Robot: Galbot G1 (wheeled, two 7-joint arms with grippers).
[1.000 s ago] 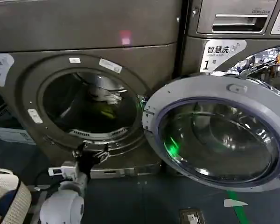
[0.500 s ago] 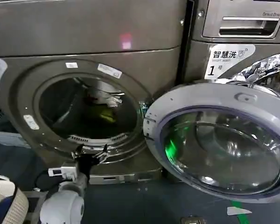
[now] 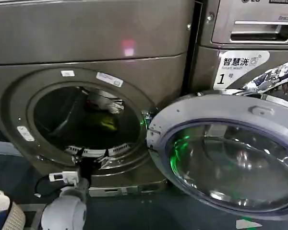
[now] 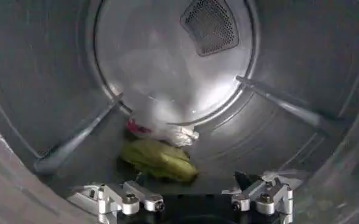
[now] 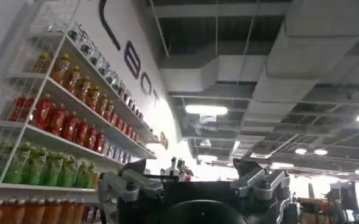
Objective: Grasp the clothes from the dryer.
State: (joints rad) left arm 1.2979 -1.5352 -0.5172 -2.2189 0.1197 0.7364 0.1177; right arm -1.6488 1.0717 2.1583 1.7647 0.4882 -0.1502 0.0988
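We are holding our left gripper (image 3: 90, 155) at the bottom lip of the dryer (image 3: 86, 57), with its two fingers spread apart. The clothes (image 4: 159, 152) are lying straight ahead of it, deeper in, on the drum floor. The green piece is nearer, stretched sideways across our path; the white one is touching it behind. Our right gripper (image 5: 197, 182) is pointing up, far away, fingers apart. The drum is well lit, so folds are easy to see.

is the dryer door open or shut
Open: the glass door is swung out to the right, and the clothes lie exposed in the dryer drum.
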